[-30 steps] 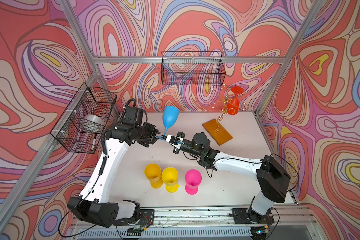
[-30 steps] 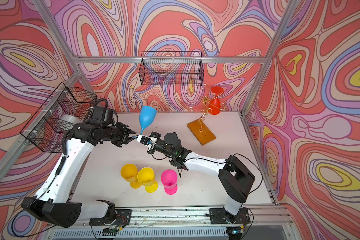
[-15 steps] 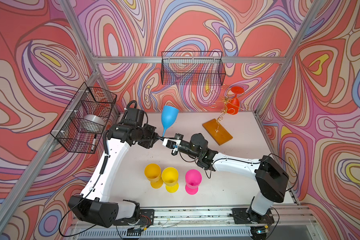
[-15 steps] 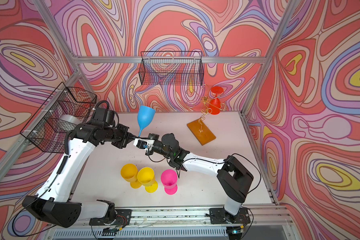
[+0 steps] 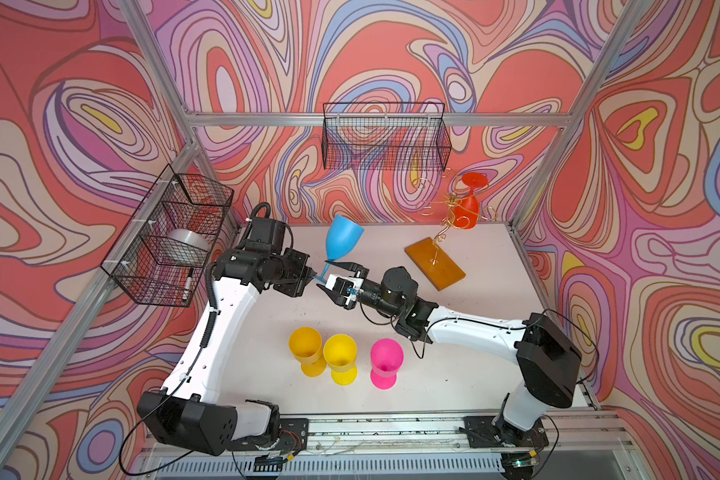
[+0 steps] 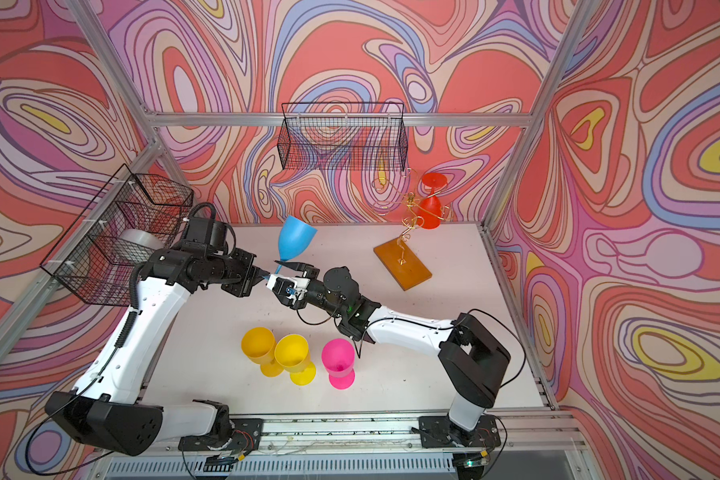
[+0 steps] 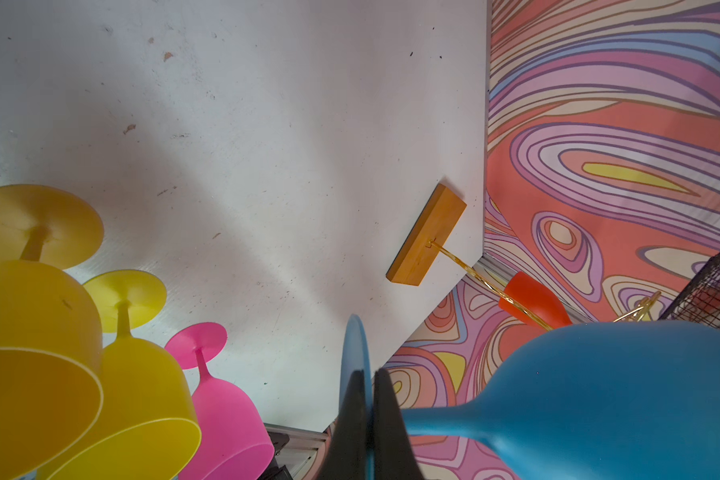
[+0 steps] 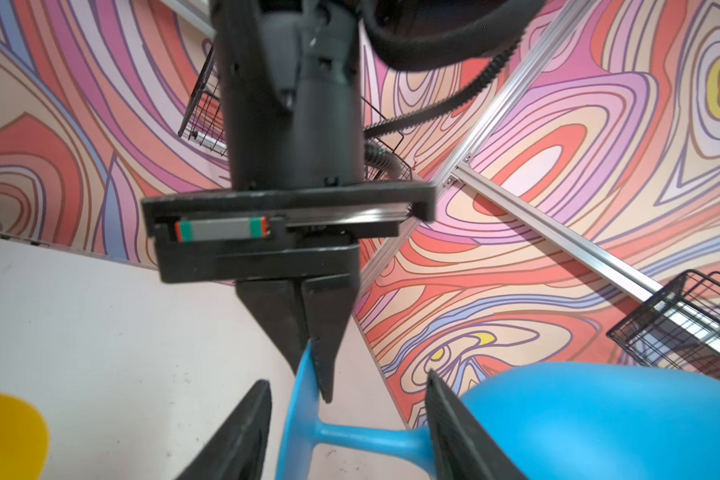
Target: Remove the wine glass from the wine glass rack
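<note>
Pinching the foot of the blue plastic wine glass (image 5: 343,241), the left gripper (image 5: 309,277) is clamped closed; the right gripper (image 5: 327,276) stands open astride its stem.

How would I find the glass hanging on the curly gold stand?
Look at the table's far right corner, where a gold wire rack stands on an amber base. The glass hangs there upside down; it is the only red one.
</note>
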